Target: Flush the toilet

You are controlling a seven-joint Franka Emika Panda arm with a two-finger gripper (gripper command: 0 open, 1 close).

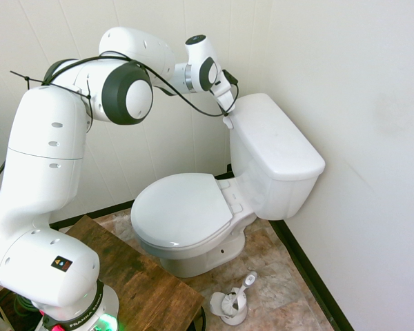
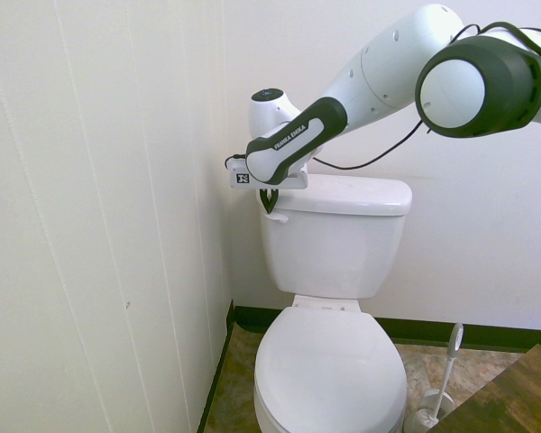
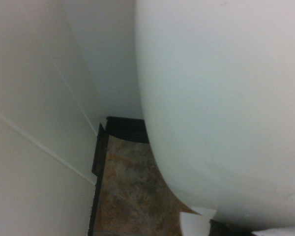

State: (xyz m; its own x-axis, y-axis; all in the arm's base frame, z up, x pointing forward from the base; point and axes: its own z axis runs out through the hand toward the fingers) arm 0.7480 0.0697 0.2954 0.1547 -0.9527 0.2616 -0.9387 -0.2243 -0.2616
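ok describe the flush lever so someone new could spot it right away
Find the toilet in the corner, then its boxy tank. The flush lever is the small white tab on the tank's front upper corner nearest the side wall, directly under the gripper.

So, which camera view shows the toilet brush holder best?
The first exterior view shows the toilet brush holder best: it stands whole on the floor in front of the toilet. The second exterior view cuts it off at the bottom edge. The wrist view does not show it.

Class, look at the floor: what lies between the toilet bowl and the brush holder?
Nothing: only bare tiled floor separates the toilet from the brush holder, clearest in the first exterior view.
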